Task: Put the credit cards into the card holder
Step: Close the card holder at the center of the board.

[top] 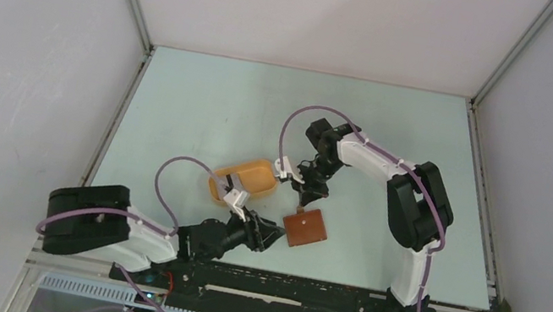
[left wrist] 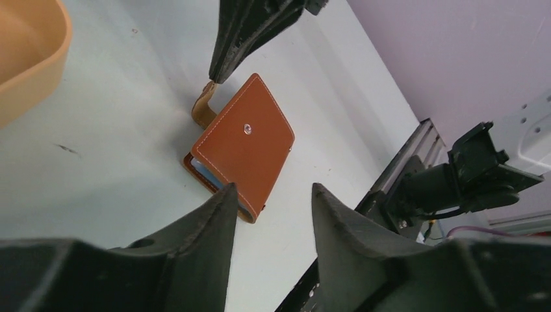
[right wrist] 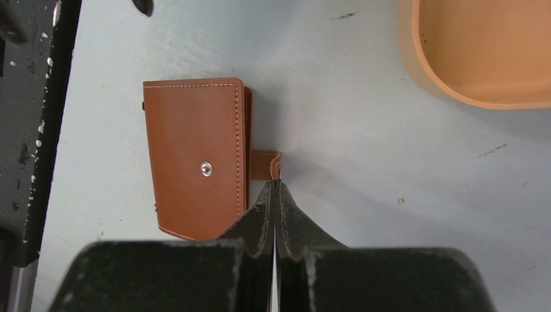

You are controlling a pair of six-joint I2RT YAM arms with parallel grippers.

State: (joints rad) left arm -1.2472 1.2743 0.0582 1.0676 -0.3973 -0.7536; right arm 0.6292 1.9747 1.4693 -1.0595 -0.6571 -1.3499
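Note:
The reddish-brown card holder [top: 305, 228] lies folded on the table, snap stud up, with a sliver of pale blue lining at its edge [left wrist: 208, 174]. Its small strap [right wrist: 266, 162] sticks out to one side. My right gripper [right wrist: 275, 183] is shut on the tip of that strap, coming down from above [top: 301, 208]. My left gripper [left wrist: 273, 188] is open just in front of the card holder's near corner, nothing between its fingers. In the top view it sits left of the holder [top: 274, 233]. No credit cards are in view.
An orange-yellow oval tray [top: 247, 181] stands just left and behind the card holder; the part of its inside that shows [right wrist: 481, 52] holds nothing. The black base rail [left wrist: 403, 188] runs along the near table edge, close to the holder.

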